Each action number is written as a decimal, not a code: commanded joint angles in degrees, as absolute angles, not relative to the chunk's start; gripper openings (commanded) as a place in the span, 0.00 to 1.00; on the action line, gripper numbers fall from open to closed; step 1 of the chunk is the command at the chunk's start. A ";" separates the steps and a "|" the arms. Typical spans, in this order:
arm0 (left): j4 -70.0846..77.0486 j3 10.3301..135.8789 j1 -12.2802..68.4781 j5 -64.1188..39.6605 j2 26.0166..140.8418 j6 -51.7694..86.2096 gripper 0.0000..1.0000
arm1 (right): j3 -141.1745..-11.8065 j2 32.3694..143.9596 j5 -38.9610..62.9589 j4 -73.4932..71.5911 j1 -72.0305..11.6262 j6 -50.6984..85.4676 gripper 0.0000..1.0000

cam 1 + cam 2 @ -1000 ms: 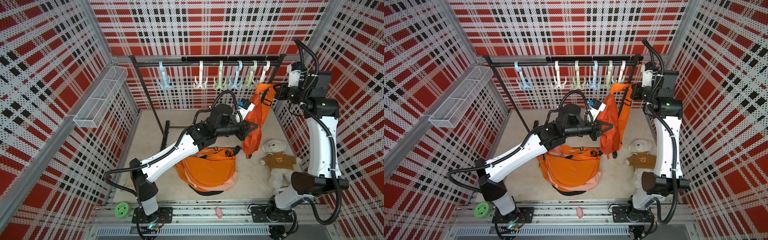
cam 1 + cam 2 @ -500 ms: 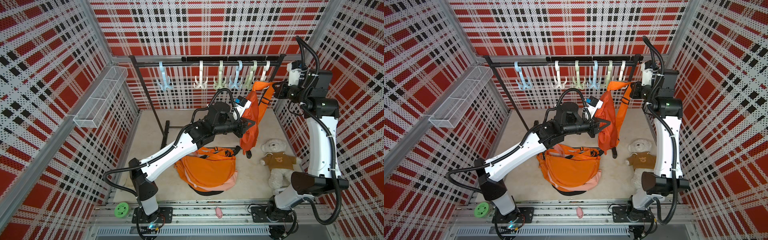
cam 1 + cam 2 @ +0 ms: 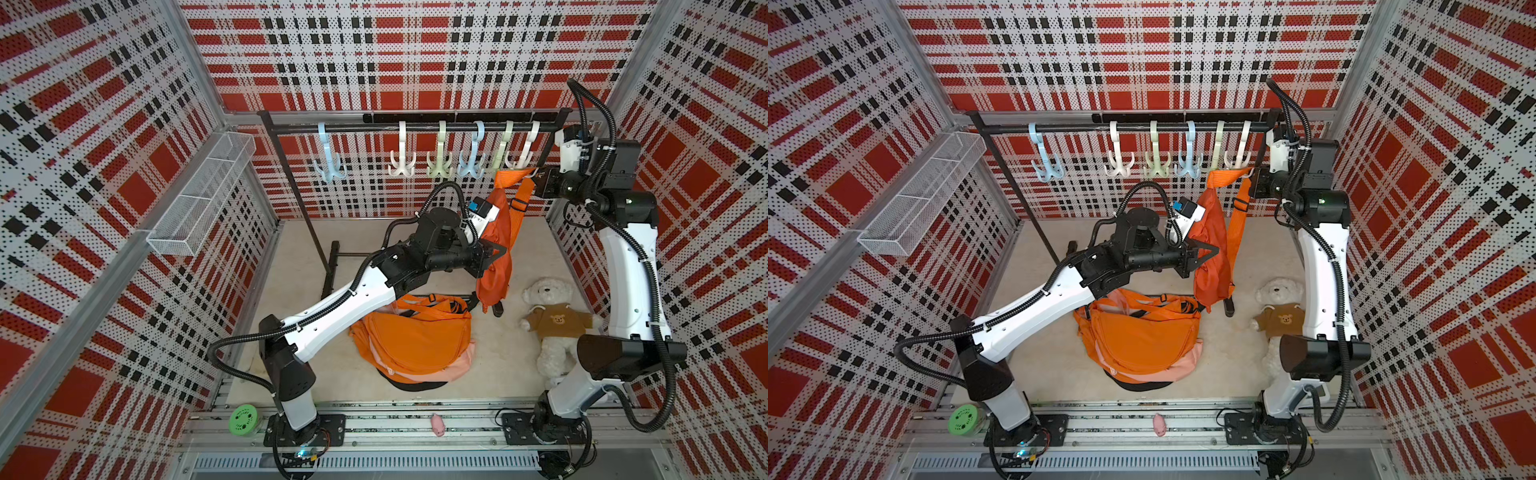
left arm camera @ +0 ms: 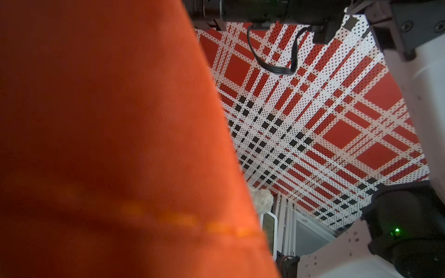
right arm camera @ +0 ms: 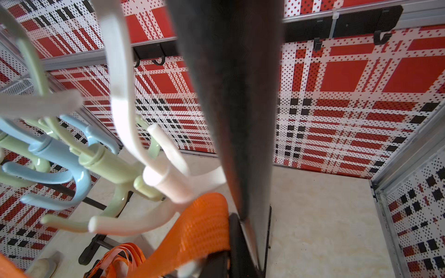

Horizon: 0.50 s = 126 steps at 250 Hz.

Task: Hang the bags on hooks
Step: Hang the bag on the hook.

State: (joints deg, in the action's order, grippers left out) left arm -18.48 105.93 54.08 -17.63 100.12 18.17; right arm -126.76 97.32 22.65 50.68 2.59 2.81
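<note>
The left gripper point(image 3: 495, 255) is clamped tight on the bag point(image 3: 494, 232), pinching the orange cloth at mid-height; that cloth fills most of the left wrist view. The right gripper point(image 3: 536, 179) is closed on the strap point(image 3: 510, 176) at its top end. Just beside those jaws the strap meets the white hook point(image 5: 168, 183), the end one on the rail point(image 3: 374, 128); whether it sits over a prong cannot be told. Below the left jaws a second bag point(image 3: 415, 340) lies on the floor, with a bear point(image 3: 555, 324) near it.
</note>
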 commanded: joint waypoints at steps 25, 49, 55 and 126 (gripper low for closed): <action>-14.43 103.51 53.96 -18.26 98.46 20.15 0.00 | -126.04 95.78 21.24 49.08 2.42 1.49 0.30; -12.88 101.56 54.27 -18.38 98.46 20.87 0.00 | -123.21 93.27 18.91 48.40 2.46 1.84 0.45; -12.69 101.03 54.46 -18.43 98.52 20.90 0.00 | -122.40 92.52 18.05 48.14 2.38 1.98 0.48; -11.95 98.89 55.37 -18.39 100.35 20.98 0.00 | -113.73 84.84 12.28 44.91 2.45 3.55 0.71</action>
State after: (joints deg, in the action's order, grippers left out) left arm -15.42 98.61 54.96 -17.78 100.18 20.38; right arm -115.09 87.85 15.55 48.88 2.48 3.33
